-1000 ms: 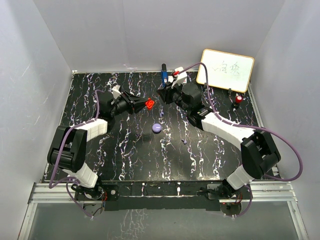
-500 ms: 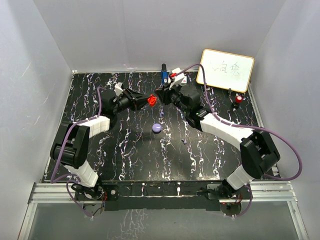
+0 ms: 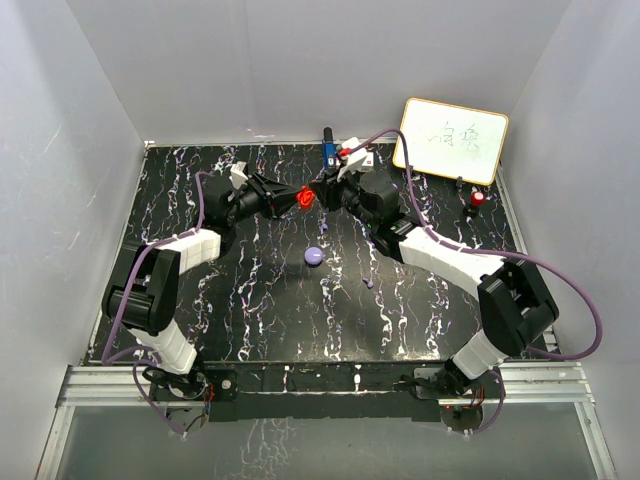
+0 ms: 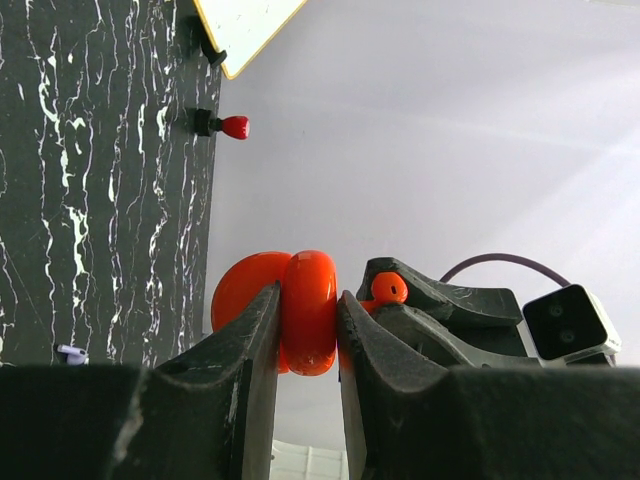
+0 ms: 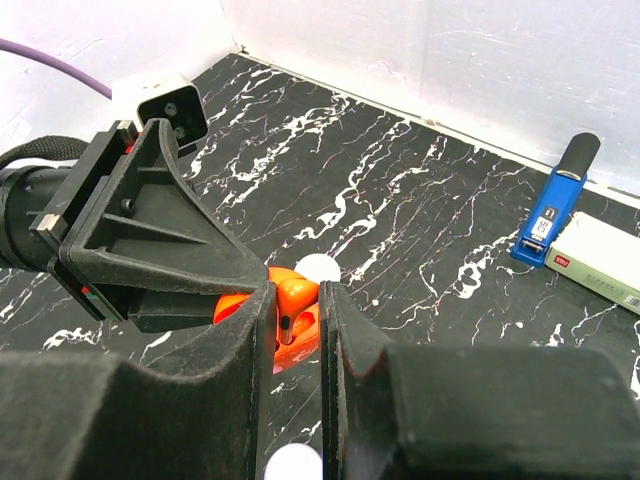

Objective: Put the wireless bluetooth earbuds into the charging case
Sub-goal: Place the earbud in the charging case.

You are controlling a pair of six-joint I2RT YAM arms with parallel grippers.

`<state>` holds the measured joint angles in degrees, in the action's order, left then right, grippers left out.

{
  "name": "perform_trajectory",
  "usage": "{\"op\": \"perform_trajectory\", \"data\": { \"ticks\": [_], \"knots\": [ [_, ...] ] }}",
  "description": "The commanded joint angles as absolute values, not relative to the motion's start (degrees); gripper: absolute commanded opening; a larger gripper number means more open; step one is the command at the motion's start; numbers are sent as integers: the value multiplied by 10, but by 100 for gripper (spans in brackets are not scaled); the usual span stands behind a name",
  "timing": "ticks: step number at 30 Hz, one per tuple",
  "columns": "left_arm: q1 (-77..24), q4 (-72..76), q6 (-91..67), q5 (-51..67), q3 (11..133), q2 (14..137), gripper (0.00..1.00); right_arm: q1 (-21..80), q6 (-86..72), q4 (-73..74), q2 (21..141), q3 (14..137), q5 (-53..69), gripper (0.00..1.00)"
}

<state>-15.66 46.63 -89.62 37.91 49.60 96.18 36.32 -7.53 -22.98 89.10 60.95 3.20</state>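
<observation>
The red charging case (image 3: 304,200) hangs above the back of the table, lid open, pinched edge-on by my left gripper (image 4: 308,305), which is shut on it. My right gripper (image 5: 297,297) is shut on a red earbud (image 5: 293,295). It holds the earbud stem-down right at the case's open shell (image 5: 310,335). In the left wrist view the earbud (image 4: 389,288) shows beside the case (image 4: 308,312), between the right fingers. A tiny purple earbud (image 3: 370,284) lies on the table in front of the right arm.
A purple puck (image 3: 313,256) lies mid-table, and white pucks (image 5: 318,268) lie under the grippers. A blue stapler (image 5: 556,200) and a white box (image 5: 600,262) sit at the back wall. A whiteboard (image 3: 450,140) and a red-capped object (image 3: 478,199) stand back right.
Both grippers have drawn together toward the back. The left has lifted the case up to the right gripper's earbud, and the two now meet.
</observation>
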Motion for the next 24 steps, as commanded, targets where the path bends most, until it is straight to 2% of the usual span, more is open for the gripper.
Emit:
{"op": "perform_trajectory", "data": {
  "ticks": [1,24],
  "knots": [
    [-163,477,-900,385,523,959,0,367,-63,-268,890,609,29,0],
    [-168,477,-901,386,523,947,0,368,-55,-264,892,602,19,0]
  ]
}}
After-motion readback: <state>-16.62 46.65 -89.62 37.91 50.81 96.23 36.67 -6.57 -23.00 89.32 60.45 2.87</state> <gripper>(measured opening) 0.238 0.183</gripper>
